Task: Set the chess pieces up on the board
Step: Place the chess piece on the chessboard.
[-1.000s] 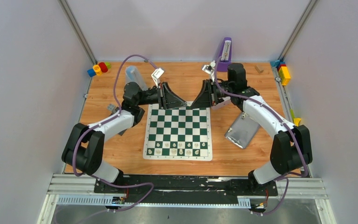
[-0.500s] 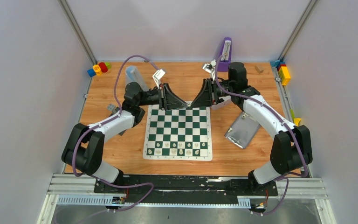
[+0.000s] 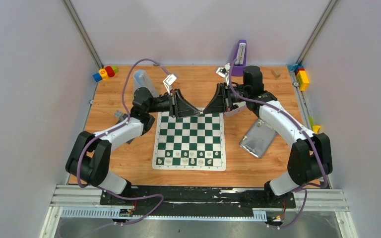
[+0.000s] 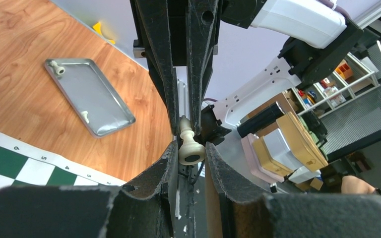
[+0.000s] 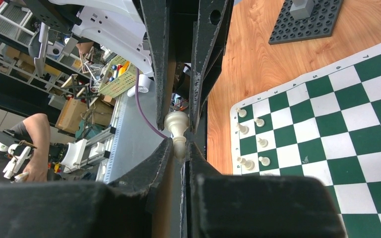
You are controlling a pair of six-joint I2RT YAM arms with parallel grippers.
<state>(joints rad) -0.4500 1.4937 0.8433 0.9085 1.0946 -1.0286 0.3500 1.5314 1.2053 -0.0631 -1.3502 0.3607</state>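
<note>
My two grippers meet tip to tip above the far edge of the green and white board [image 3: 188,167]. One cream chess piece [image 4: 191,151] lies level between them. My left gripper [image 4: 188,147] is shut on its round base. My right gripper [image 5: 179,145] is shut on its thin top end, and the wide base [image 5: 176,122] shows past my fingertips. In the top view the left gripper [image 3: 196,113] and right gripper [image 3: 204,112] almost touch, and the held piece is hidden. Several cream pieces [image 3: 188,157] stand along the board's near rows, also seen in the right wrist view [image 5: 250,144].
A silver tray [image 3: 258,139] lies right of the board, with a small cream piece [image 4: 57,67] in it. A dark grey plate with a post [image 5: 305,22] sits left of the board. A purple upright object [image 3: 239,57], a clear cup [image 3: 144,79] and coloured blocks [image 3: 105,73] stand along the back.
</note>
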